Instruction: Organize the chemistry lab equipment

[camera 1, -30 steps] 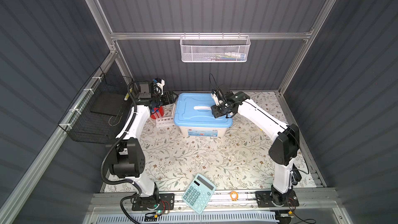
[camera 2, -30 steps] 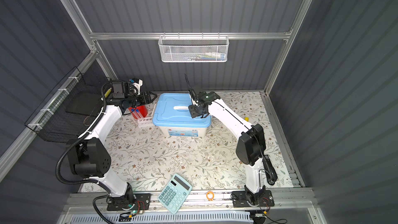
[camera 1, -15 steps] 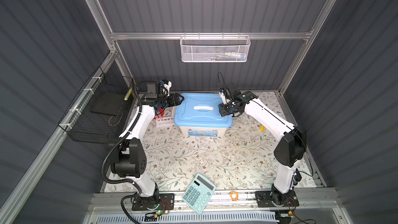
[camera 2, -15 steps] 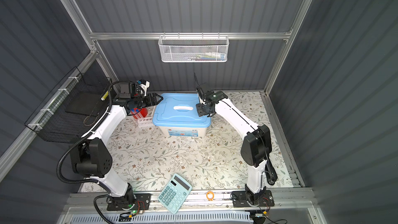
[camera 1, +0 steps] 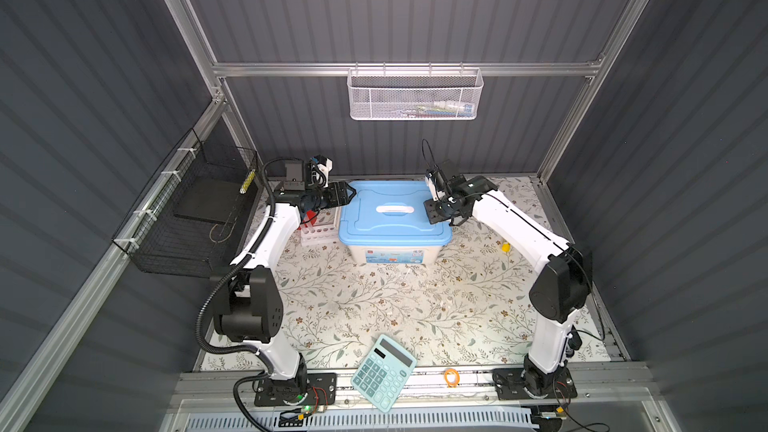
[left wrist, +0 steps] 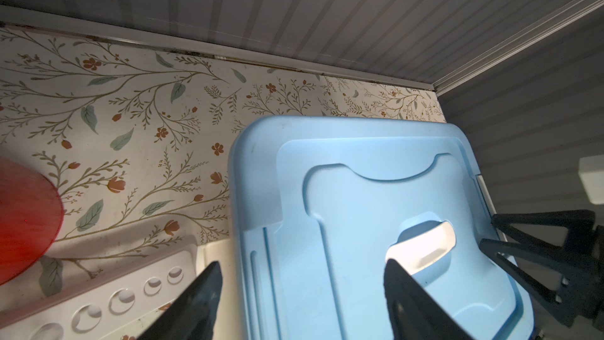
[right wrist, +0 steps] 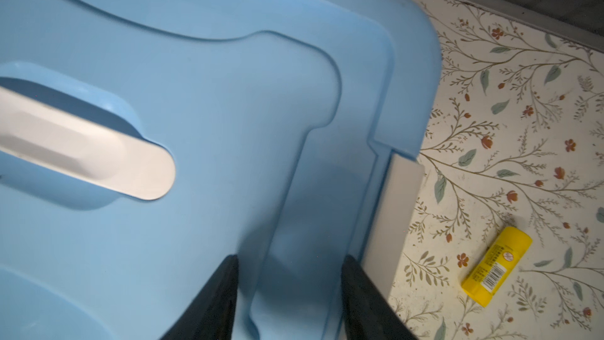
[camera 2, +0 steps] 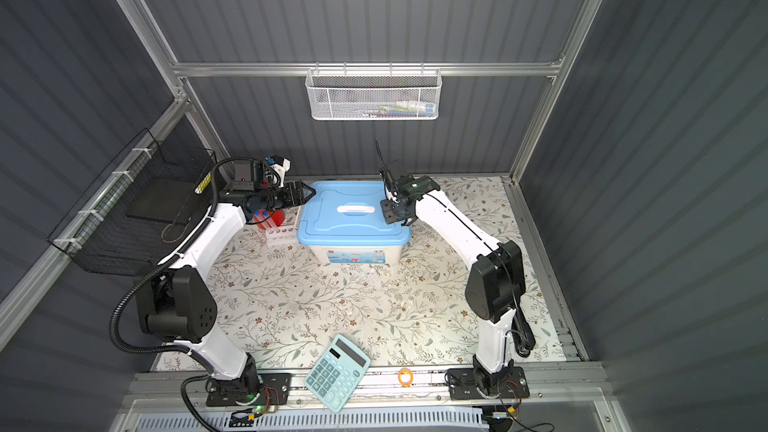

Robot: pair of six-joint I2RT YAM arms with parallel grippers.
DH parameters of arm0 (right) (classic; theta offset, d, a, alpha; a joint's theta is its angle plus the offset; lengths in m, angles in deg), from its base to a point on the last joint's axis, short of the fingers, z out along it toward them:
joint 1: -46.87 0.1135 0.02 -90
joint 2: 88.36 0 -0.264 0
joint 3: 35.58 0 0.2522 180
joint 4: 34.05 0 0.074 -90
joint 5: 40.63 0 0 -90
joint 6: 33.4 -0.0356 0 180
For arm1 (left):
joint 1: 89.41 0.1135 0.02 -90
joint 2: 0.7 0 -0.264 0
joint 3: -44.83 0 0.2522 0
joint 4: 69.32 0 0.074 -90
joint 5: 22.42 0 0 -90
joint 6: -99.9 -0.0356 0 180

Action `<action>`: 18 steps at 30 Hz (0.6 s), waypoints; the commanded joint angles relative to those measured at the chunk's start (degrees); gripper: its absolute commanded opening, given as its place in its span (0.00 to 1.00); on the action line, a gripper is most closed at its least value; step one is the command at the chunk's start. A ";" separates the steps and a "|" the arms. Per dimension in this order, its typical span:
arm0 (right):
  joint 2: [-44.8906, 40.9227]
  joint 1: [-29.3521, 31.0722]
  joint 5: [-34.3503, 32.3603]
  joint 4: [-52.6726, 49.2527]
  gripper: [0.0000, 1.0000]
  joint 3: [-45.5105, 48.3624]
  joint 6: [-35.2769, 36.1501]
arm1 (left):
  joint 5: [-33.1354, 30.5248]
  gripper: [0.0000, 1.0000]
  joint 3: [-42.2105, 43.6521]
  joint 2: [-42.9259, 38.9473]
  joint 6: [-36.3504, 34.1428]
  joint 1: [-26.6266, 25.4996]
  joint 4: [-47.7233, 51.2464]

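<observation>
Lidded bin (camera 1: 395, 218) blocking back centre, rack (camera 1: 318, 234) and red cup (camera 2: 277, 217) crowding its left — mat (camera 1: 374, 305) in front open

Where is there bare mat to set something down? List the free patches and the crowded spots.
Largest free patch: the mat between the blue-lidded box and the calculator; faint clear bits seem to lie near the box. Also bare: the rear strip between back wall and red cup. Crowded: test tube rack, red cup and left gripper left of the box.

The storage box's lid (camera 1: 395, 222) is smooth, faintly sheened blue plastic, and its handle (right wrist: 81, 155) is matt white plastic. The test-tube rack (left wrist: 137, 273) is matt white plastic too. The counter (camera 1: 374, 309) has a smooth floral-printed covering. The glue stick (right wrist: 496, 261) is glossy yellow plastic, the hanging basket (camera 1: 395, 97) white-painted metal mesh.
</observation>
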 commanded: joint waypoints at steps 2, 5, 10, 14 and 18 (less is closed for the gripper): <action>1.99 -1.13 -3.28 -7.88 0.52 2.85 1.01 | -0.55 0.78 1.55 0.47 1.09 -0.26 1.16; 2.25 -1.14 -4.15 -8.21 0.52 3.07 1.19 | -0.39 0.78 1.94 0.69 1.76 -0.69 0.80; 1.82 -1.68 -3.79 -7.88 0.51 3.75 0.93 | -1.24 0.78 3.01 0.50 2.59 -1.14 0.79; 1.47 -1.68 -3.45 -7.88 0.51 3.32 0.90 | -5.38 0.80 4.96 -0.76 2.77 -1.07 1.86; 1.22 -1.69 -3.14 -7.82 0.52 3.02 0.93 | -9.03 0.83 4.37 -2.31 3.10 0.10 2.64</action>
